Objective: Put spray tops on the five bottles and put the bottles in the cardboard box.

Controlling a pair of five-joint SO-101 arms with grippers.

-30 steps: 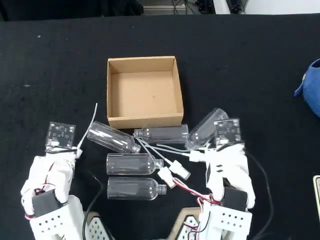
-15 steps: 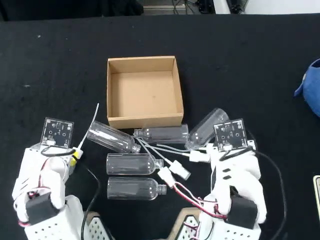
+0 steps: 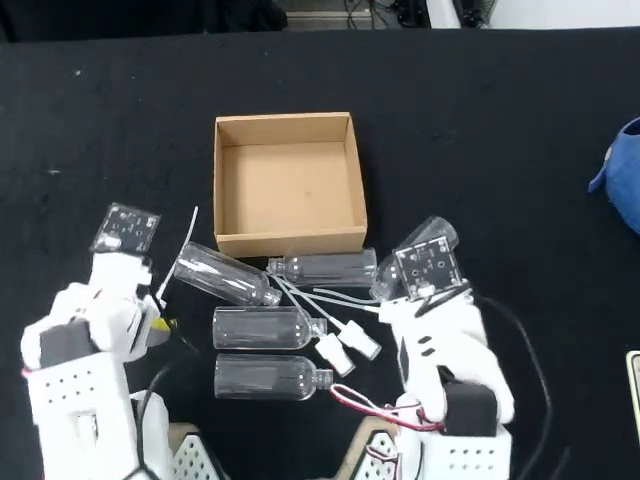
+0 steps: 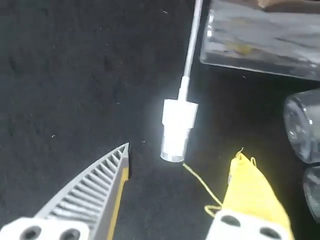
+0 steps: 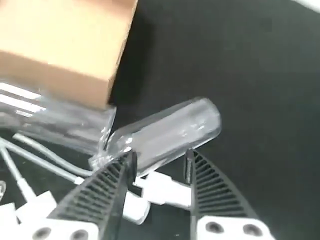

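**Cardboard box** [image 3: 288, 190]: square, open-topped, plain brown board, upper centre of the high view.

**Bottles** [image 3: 265, 328]: clear, smooth plastic cylinders with narrow necks, lying on their sides on the matte black table [image 3: 500, 130]. Four are clustered just below the box. One slanted bottle [image 3: 425, 245], lower right of the box, is partly covered by the right arm.

**Spray tops** [image 3: 360, 342]: white, with thin pale dip tubes, lying loose among the bottles.

**Left gripper** [image 4: 182, 152], lower left of the high view: one jaw is ridged grey, the other tipped in frayed yellow material. The jaws are partly open and hold nothing. A separate spray top [image 4: 176, 131] rests on the cloth just beyond the tips.

**Right gripper** [image 5: 160, 154]: ridged jaws parted, gripping nothing, just beside the slanted bottle.
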